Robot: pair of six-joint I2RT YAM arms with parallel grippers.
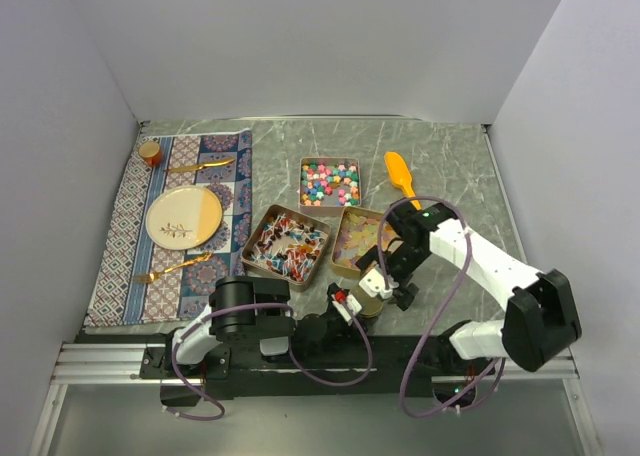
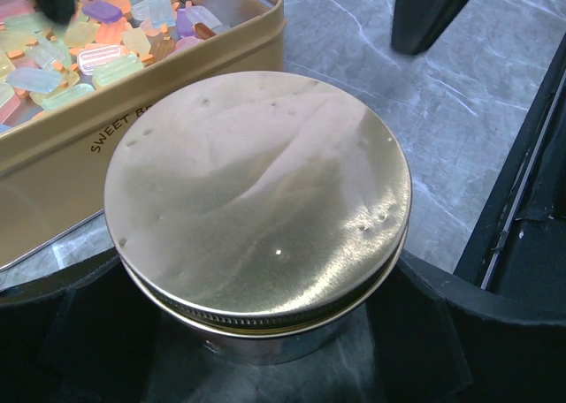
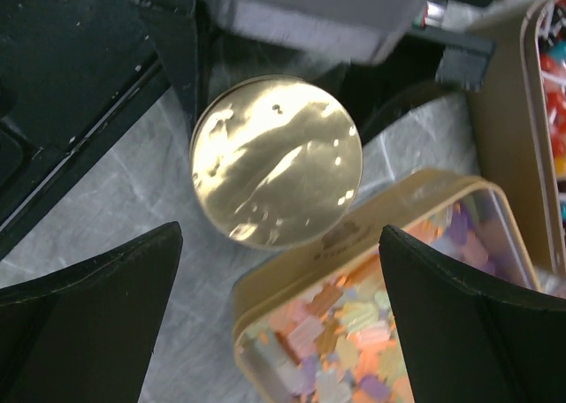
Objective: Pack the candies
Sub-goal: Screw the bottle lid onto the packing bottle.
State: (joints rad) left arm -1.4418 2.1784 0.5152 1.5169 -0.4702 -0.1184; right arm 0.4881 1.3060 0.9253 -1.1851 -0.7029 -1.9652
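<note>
Three open square tins hold the candies: multicolour balls (image 1: 330, 183), red-blue-white lollipops, and translucent squares (image 1: 358, 238) (image 2: 97, 32) (image 3: 371, 332). A round jar with a gold lid (image 1: 374, 298) (image 2: 256, 191) (image 3: 276, 160) stands at the near table edge, right beside the tin of squares. My left gripper (image 1: 350, 301) (image 2: 256, 275) has a finger against each side of the jar and holds it. My right gripper (image 1: 388, 284) (image 3: 281, 235) hovers wide open just above the lid and the tin's corner, with nothing between its fingers.
An orange scoop (image 1: 400, 176) lies to the right of the tin of balls. To the left, a patterned placemat (image 1: 120, 246) carries a plate (image 1: 184, 216), gold cutlery and a small orange-lidded pot (image 1: 150, 153). White walls close in the left, back and right.
</note>
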